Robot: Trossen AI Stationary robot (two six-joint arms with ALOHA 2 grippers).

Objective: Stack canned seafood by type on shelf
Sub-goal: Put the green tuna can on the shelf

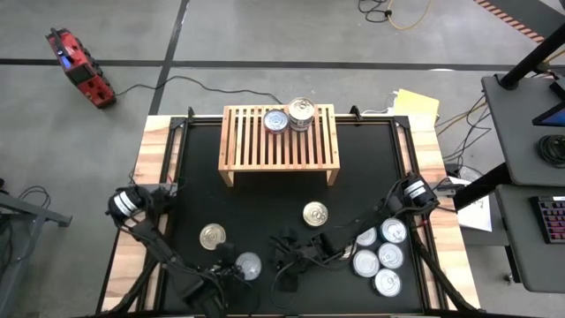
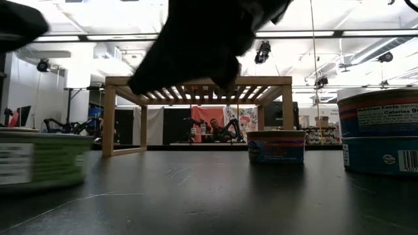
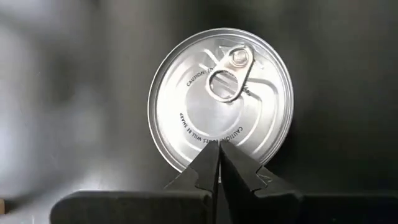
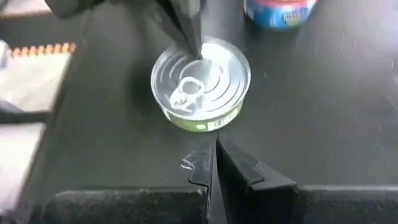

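Observation:
A silver-lidded can [image 3: 221, 99] with a green side label [image 4: 200, 123] stands on the black table near its front edge [image 1: 248, 264]. My left gripper [image 3: 217, 149] is shut, its tips over the lid near the rim; the right wrist view shows its fingers [image 4: 189, 31] slanting down onto the lid. My right gripper [image 4: 212, 149] is shut and empty, a little toward the table's right of that can [image 1: 282, 247]. Two cans [image 1: 289, 117] stand on the shelf's slatted top [image 1: 247, 137] at the far side. My left gripper has its shut fingertips at the can's lid [image 4: 199, 59], just inside the rim and beside the pull tab, slanting down from above. I cannot tell whether the tips touch the lid or stop just above it. The can stands upright on the table.
Two gold-lidded cans [image 1: 213, 235] [image 1: 315, 213] stand on the table between the shelf and the grippers. Several silver cans [image 1: 381, 258] are grouped at the near right. A blue-labelled can [image 4: 280, 12] stands beyond the green one. Bare black tabletop lies in front of the shelf.

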